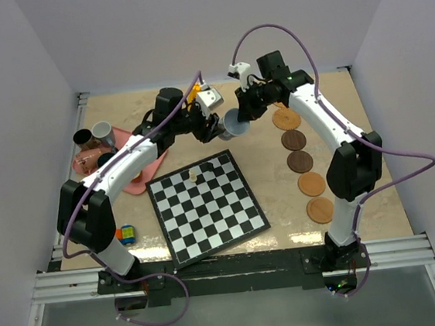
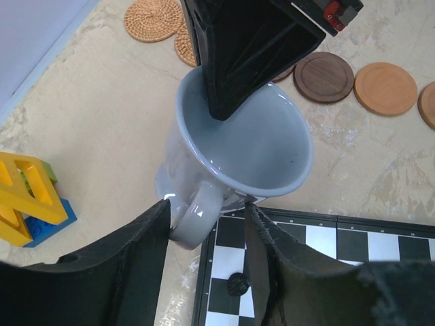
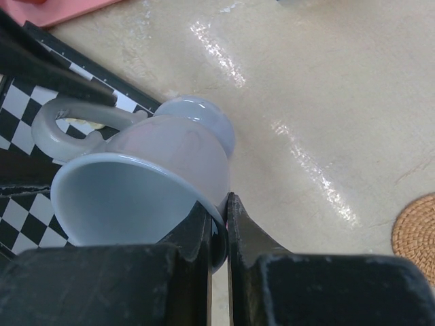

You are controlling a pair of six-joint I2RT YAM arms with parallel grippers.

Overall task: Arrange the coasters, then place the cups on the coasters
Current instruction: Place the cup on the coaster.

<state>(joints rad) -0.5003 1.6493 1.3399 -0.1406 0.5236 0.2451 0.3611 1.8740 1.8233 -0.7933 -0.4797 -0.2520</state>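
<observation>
Two grippers at the pale cup [image 1: 234, 122] mid-table in top view, coasters [image 1: 298, 161] at its 3-5 o'clock, right arm [image 1: 331, 131] nearer; left wrist: left gripper [image 2: 207, 210] part-open astride the handle [image 2: 194, 217] at 6; right wrist: right gripper [image 3: 226, 210] clamps the rim [image 3: 122, 161].

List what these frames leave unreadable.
- Top view: the left arm covers part of the tray, so the cups there cannot be counted.
- Top view: five coasters show whole; the right arm partly hides a sixth.
- Left wrist view: whether the left gripper touches the handle of the cup is unclear.
</observation>
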